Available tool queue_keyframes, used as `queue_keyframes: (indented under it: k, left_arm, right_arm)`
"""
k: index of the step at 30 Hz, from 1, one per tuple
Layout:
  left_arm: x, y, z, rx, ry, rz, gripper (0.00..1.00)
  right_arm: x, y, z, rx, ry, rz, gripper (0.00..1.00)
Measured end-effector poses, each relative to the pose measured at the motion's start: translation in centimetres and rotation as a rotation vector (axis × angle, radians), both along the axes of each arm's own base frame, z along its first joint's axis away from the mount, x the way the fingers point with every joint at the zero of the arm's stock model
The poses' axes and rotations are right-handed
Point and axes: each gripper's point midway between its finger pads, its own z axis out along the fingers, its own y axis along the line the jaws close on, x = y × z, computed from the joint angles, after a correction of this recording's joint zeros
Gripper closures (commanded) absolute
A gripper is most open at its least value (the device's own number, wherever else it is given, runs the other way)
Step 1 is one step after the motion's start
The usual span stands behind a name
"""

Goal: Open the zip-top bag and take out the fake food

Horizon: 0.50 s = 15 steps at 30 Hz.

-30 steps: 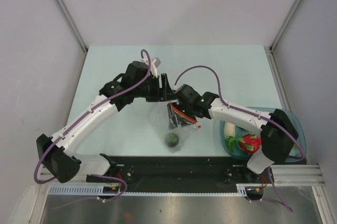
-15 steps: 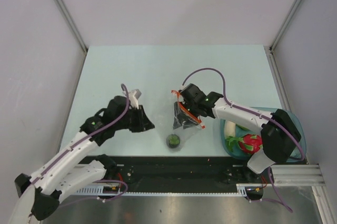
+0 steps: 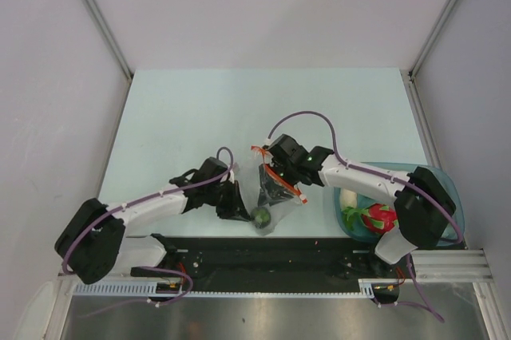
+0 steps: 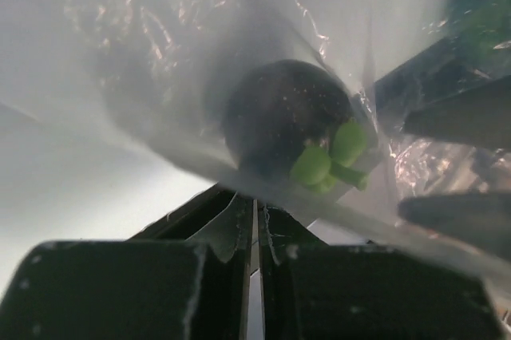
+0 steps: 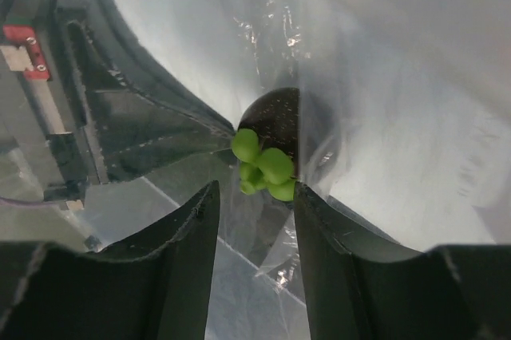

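The zip-top bag (image 3: 271, 195) hangs clear and crumpled from my right gripper (image 3: 276, 172), its red zip strip (image 3: 296, 194) looped round the fingers. That gripper (image 5: 254, 188) points down into the bag with its fingers apart, film between them. Just past its tips lies one piece of the fake food, a small dark-green piece (image 5: 275, 128) with light green leaves, at the bag's bottom (image 3: 260, 215). My left gripper (image 3: 238, 206) is low at the bag's left bottom corner. Its jaws (image 4: 257, 204) are pressed together on the bag's lower edge, right under the dark-green piece (image 4: 283, 120).
A teal translucent tray (image 3: 437, 187) sits at the right near edge, holding a pink-red dragon fruit (image 3: 380, 216) and a white radish (image 3: 349, 196). The black rail (image 3: 263, 252) of the arm bases runs just below the bag.
My left arm left the bag's mouth, swung back and low, and closed its jaws at the bag's bottom. My right gripper kept the bag, shifted slightly toward the black rail, and its fingers narrowed.
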Motion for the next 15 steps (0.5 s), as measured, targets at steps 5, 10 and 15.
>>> queue_keyframes:
  k: [5, 10, 15]
  left_arm:
    - [-0.4, -1.4, -0.8, -0.021, 0.031, -0.041, 0.94]
    - [-0.7, -1.4, -1.7, -0.002, 0.059, -0.047, 0.95]
    - [-0.8, -1.2, -2.0, 0.01, 0.069, -0.047, 0.96]
  right_arm:
    - [-1.6, 0.0, -1.5, -0.012, 0.031, 0.02, 0.49]
    - [-2.4, 0.2, -2.2, -0.015, 0.053, 0.021, 0.41]
    - [-2.5, 0.6, -2.3, -0.014, 0.035, 0.03, 0.37]
